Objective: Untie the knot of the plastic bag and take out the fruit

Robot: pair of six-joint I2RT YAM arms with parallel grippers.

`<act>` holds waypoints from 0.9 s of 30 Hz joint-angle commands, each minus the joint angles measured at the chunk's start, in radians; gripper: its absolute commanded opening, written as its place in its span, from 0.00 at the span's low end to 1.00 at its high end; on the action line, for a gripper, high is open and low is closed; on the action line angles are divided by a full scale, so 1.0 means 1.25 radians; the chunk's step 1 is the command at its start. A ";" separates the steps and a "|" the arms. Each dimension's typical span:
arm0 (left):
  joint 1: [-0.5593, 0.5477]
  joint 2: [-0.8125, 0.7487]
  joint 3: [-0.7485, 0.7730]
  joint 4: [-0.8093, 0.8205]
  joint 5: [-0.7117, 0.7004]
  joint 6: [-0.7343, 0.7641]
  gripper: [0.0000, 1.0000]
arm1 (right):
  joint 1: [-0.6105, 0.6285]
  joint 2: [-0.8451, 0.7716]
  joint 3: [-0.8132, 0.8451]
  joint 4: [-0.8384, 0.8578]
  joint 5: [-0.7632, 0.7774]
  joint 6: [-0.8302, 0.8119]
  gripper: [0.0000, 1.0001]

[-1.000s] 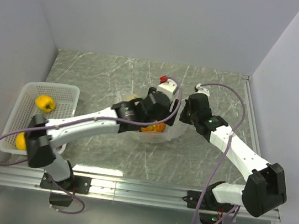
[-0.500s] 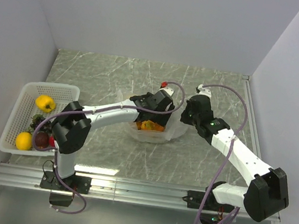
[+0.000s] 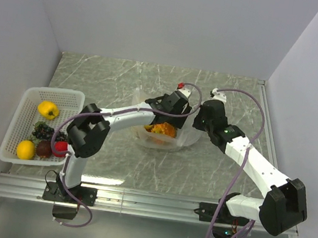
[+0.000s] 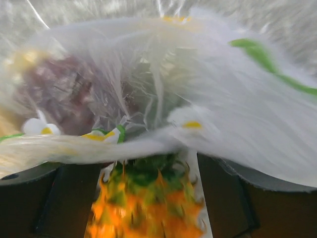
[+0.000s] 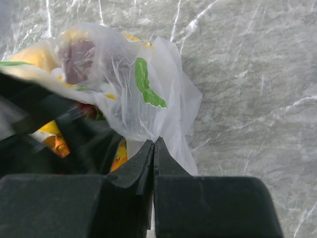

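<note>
The plastic bag (image 3: 146,140) lies open mid-table, and no knot shows. My left gripper (image 3: 169,111) reaches into it. In the left wrist view its fingers (image 4: 69,198) stand apart with the orange pineapple (image 4: 148,208) between them, blurred, and plastic (image 4: 223,114) draped above. The pineapple (image 3: 161,129) also shows from above. My right gripper (image 5: 154,141) is shut, pinching the bag's edge (image 5: 148,109) on its right side (image 3: 196,123). A purplish fruit (image 5: 77,54) and a yellow fruit (image 5: 34,57) show through the plastic.
A white basket (image 3: 73,96) at the left edge holds a yellow fruit (image 3: 48,109), dark grapes (image 3: 43,131), an orange-yellow fruit (image 3: 25,149), a brownish fruit (image 3: 44,149) and a small red fruit (image 3: 60,148). Walls enclose the table on three sides.
The left arm's elbow has swung up and away from the basket, uncovering its fruit, and the wrist has moved down into the bag. The right arm has held still.
</note>
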 commanded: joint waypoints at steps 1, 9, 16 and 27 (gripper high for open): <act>0.008 0.043 0.029 -0.004 0.037 0.012 0.81 | -0.006 -0.003 0.024 0.034 0.020 0.000 0.00; 0.023 0.117 0.009 0.002 0.056 0.005 0.76 | -0.006 0.010 0.006 0.052 0.001 0.011 0.00; 0.024 -0.009 -0.072 0.055 0.083 -0.003 0.16 | -0.009 0.014 0.014 0.051 0.038 0.004 0.00; 0.024 -0.267 -0.295 0.109 0.155 0.032 0.01 | -0.042 0.046 0.078 0.025 0.104 0.003 0.00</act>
